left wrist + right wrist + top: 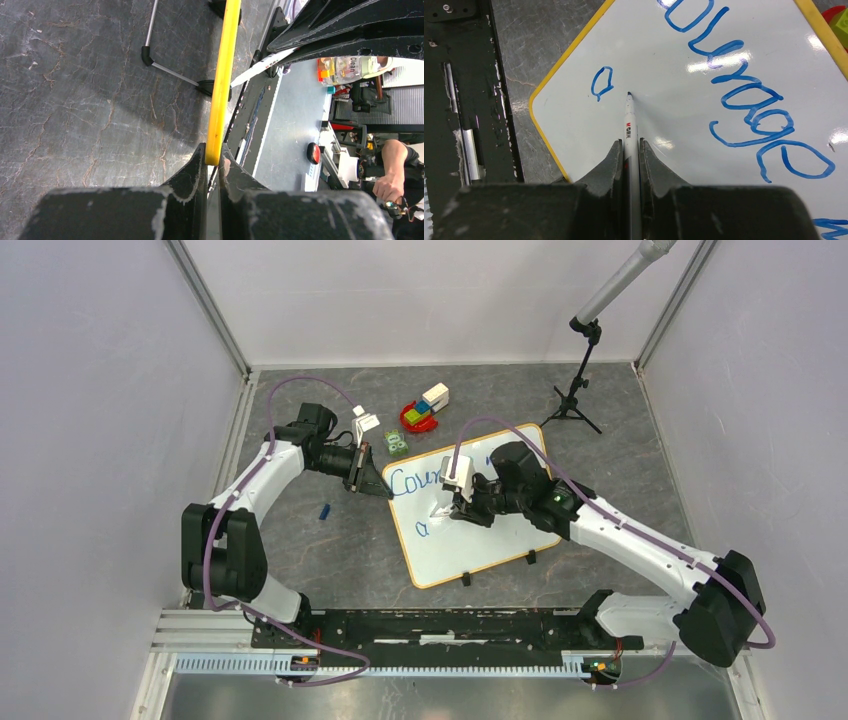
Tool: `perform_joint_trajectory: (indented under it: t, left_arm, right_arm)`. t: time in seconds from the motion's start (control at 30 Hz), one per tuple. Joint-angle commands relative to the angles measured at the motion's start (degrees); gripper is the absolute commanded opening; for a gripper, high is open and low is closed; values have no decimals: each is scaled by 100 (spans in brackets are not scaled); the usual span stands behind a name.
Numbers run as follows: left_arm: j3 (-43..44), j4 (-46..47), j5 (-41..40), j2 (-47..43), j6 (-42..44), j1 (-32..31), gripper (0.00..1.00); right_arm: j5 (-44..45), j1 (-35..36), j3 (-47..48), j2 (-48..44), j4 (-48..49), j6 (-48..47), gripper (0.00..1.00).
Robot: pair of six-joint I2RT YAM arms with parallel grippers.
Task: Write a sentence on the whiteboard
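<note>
The whiteboard (505,540) lies tilted on the grey table, with a yellow-orange rim and two black clips on its near edge. Blue writing (420,480) runs along its top; in the right wrist view it reads "ourage" (749,107), with a single "a" (601,82) on the second line. My left gripper (375,483) is shut on the board's left rim (220,100). My right gripper (455,508) is shut on a white marker (630,125), its blue tip on the board just right of the "a".
A toy of coloured blocks (424,410) and a small green item (396,444) lie behind the board. A blue marker cap (324,511) lies left of it. A black microphone tripod (572,405) stands at the back right. A rail (430,625) runs along the near edge.
</note>
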Motion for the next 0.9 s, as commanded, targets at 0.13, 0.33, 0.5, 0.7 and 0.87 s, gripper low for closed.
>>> perform_joint_trajectory:
  t: [0.13, 0.33, 0.5, 0.7, 0.87]
  left_arm:
    - [20, 279, -66, -122, 16, -13, 2]
    - [11, 279, -88, -121, 10, -14, 2]
    - [11, 279, -93, -104, 18, -17, 2]
    - [3, 281, -97, -95, 26, -14, 2]
    - [20, 279, -84, -88, 8, -14, 2]
  right_arm:
    - [55, 36, -83, -42, 216, -31, 0]
    - [37, 29, -321, -97, 154, -100, 0]
    - [17, 31, -449, -145, 34, -167, 0]
    - [53, 31, -425, -260, -179, -290, 0]
    - [97, 25, -137, -359, -381, -339, 0]
